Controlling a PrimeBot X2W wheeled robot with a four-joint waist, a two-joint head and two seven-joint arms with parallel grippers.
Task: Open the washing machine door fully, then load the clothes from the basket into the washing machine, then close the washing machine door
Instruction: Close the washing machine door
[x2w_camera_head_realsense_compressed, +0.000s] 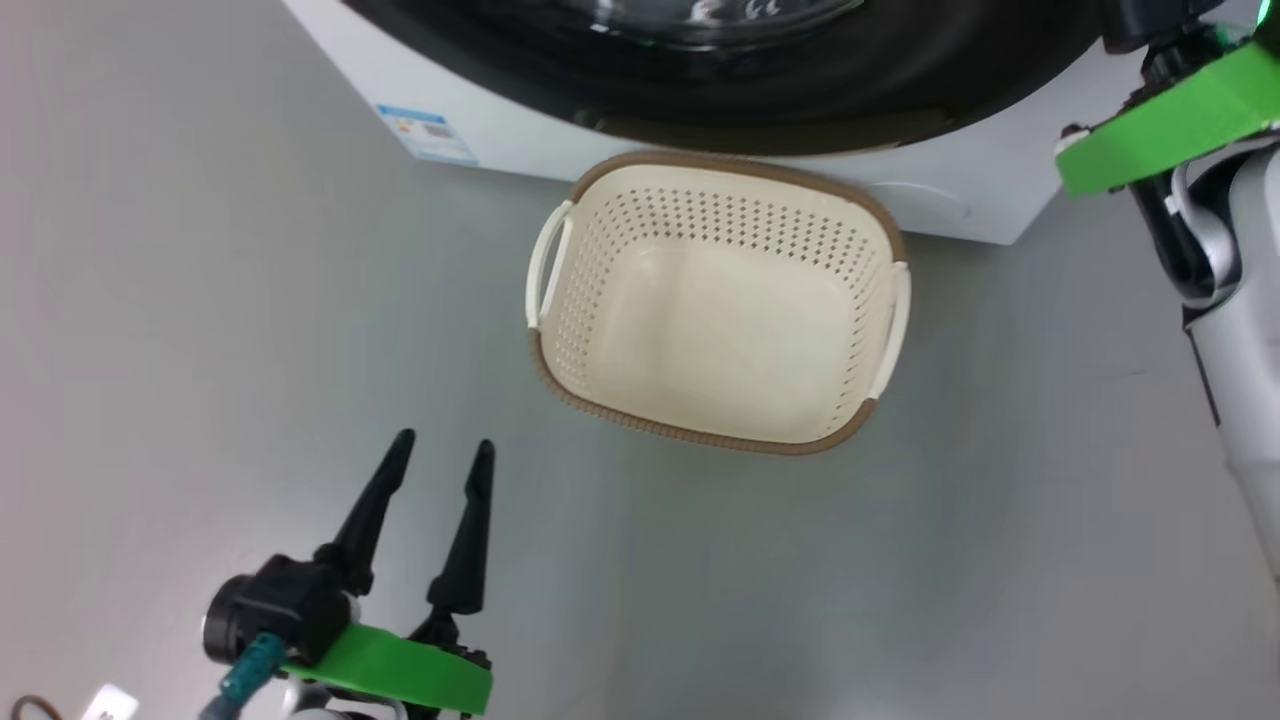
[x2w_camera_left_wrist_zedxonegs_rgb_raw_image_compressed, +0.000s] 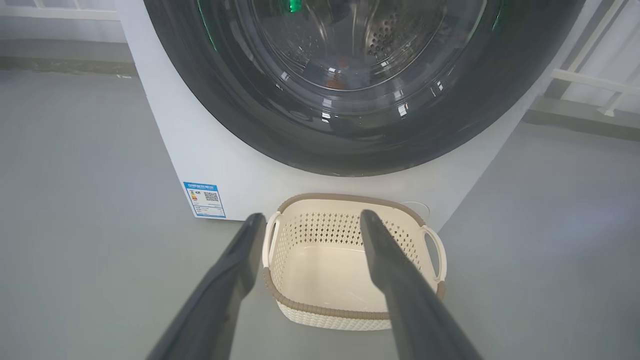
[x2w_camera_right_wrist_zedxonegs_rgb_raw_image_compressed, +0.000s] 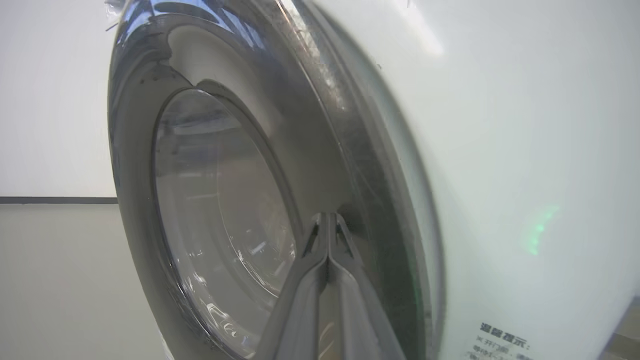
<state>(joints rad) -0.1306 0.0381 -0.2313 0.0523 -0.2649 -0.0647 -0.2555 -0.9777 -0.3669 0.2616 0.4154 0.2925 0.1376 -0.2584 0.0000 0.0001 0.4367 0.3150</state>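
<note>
Judging by the layout, at the last step: shutting the washing machine door (x2w_camera_right_wrist_zedxonegs_rgb_raw_image_compressed: 220, 210), with loading taken as done.

Nearest, at lower left of the head view: left gripper (x2w_camera_head_realsense_compressed: 443, 440), fingers spread wide, gripping nothing, parked over bare grey floor (x2w_camera_head_realsense_compressed: 200, 350) and well apart from the door. Most likely not needed for the push.

Further up, at frame centre: the basket (x2w_camera_head_realsense_compressed: 650, 230), upright on the floor, close by the foot of the washing machine (x2w_camera_left_wrist_zedxonegs_rgb_raw_image_compressed: 165, 140), with no fabric in it. Blue label (x2w_camera_left_wrist_zedxonegs_rgb_raw_image_compressed: 204, 199) just left of it in the left wrist view.

Beyond, across the top of the left wrist view: door lying against the white front, no gap readable along its lower edge. Through the glass bowl (x2w_camera_left_wrist_zedxonegs_rgb_raw_image_compressed: 350, 100), steel drum (x2w_camera_left_wrist_zedxonegs_rgb_raw_image_compressed: 385, 40) and hints of orange-brown, possibly the clothes (x2w_camera_left_wrist_zedxonegs_rgb_raw_image_compressed: 343, 64); too small to say.

Farthest, at lower centre of the right wrist view: right gripper (x2w_camera_right_wrist_zedxonegs_rgb_raw_image_compressed: 327, 216), pinched fully together, clamping nothing, tips at the door's glossy dark rim (x2w_camera_right_wrist_zedxonegs_rgb_raw_image_compressed: 310, 165), between the glass on the left and the white front on the right. Actual contact not certain from this angle.

Next move, as a guess: press straight in on that rim until latched, then back off without dragging the tips across the glass. Latched or merely resting shut: cannot tell.
</note>
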